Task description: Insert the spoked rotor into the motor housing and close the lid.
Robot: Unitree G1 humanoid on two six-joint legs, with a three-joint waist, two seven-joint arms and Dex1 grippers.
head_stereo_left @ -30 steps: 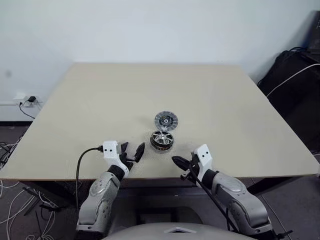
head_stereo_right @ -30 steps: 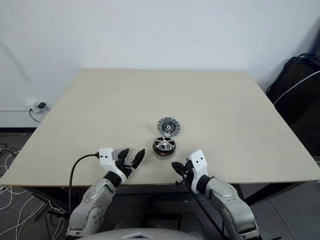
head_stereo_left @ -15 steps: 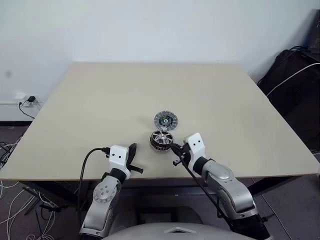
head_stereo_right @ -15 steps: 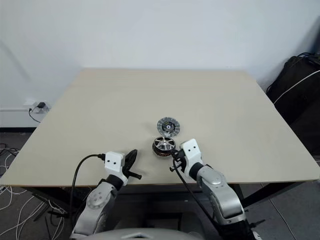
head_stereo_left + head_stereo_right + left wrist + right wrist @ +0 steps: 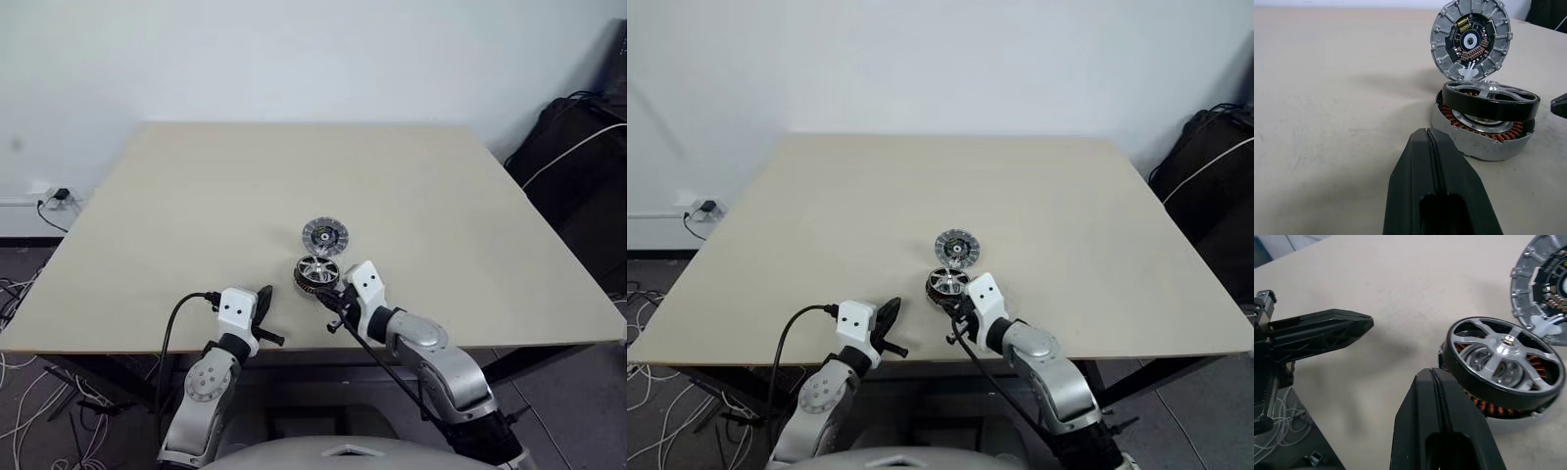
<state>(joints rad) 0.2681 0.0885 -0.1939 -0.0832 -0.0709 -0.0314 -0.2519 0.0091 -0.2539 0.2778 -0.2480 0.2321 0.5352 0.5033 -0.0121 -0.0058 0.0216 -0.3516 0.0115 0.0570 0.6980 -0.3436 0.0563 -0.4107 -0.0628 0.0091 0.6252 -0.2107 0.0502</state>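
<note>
spoked rotor [image 5: 1503, 363] sits tilted on the motor housing [image 5: 1484, 142], not seated, copper windings showing under one side; both near the counter [image 5: 196, 196] front edge, centre. lid [image 5: 325, 235] lies just behind, toward the far edge. right gripper [image 5: 328, 297] jaws pressed together, empty, tip just beside the rotor rim. left gripper [image 5: 263, 311] jaws also together, empty, apart to the left. risk: a sideways nudge on the cocked rim could jam it or slide the housing toward the front edge.
</note>
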